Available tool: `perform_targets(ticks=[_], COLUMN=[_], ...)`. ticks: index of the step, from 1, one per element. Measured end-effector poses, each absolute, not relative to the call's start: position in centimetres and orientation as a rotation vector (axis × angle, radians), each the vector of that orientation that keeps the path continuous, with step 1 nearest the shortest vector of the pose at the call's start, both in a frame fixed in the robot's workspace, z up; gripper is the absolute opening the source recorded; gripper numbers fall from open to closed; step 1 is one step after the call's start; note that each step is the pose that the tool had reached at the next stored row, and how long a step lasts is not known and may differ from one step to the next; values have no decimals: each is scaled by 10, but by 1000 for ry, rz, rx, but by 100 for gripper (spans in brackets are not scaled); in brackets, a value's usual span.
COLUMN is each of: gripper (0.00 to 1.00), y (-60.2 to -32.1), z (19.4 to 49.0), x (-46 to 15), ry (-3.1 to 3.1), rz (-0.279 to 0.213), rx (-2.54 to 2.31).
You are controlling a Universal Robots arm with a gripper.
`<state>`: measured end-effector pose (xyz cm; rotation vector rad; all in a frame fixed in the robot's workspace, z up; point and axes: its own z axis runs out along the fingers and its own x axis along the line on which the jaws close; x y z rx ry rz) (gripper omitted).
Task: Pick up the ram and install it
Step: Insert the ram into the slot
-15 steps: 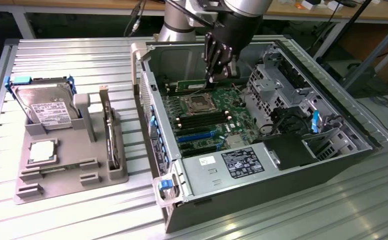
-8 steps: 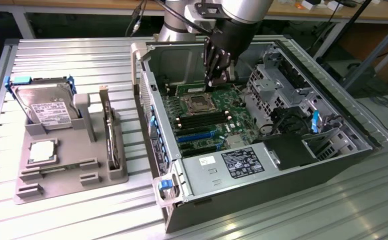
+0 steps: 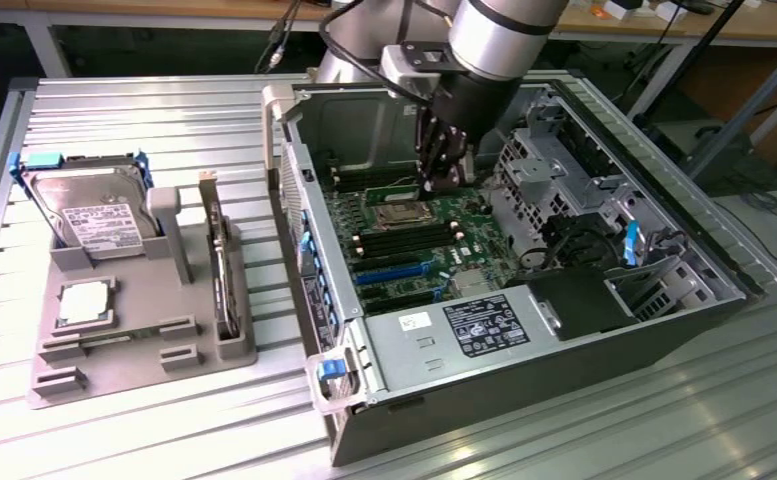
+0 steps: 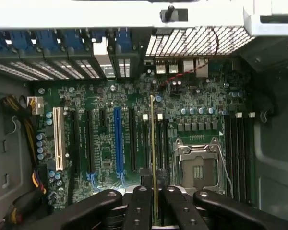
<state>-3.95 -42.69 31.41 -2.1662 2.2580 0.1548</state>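
Ram (image 4: 152,143) edge-on in gripper (image 4: 155,192) above slots (image 4: 162,143)

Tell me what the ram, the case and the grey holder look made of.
The ram, seen edge-on, is a thin yellowish-green strip, likely fibreglass circuit board. The case looks like bare grey sheet metal: folded edges, dull sheen. The holder is matte grey and blocky, probably plastic.

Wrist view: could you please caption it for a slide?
Gripper holds the ram edge-on over the motherboard.
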Motion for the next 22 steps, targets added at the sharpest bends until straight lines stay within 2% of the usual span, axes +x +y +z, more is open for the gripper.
perform_targets(ticks=[4, 15, 22], gripper=[14, 14, 14], y=[-427, -424, -410], z=[303, 268, 241], x=[-18, -23, -21], ry=[2247, 2234, 2236], rz=[147, 147, 147], rx=[-2186, -2201, -2199])
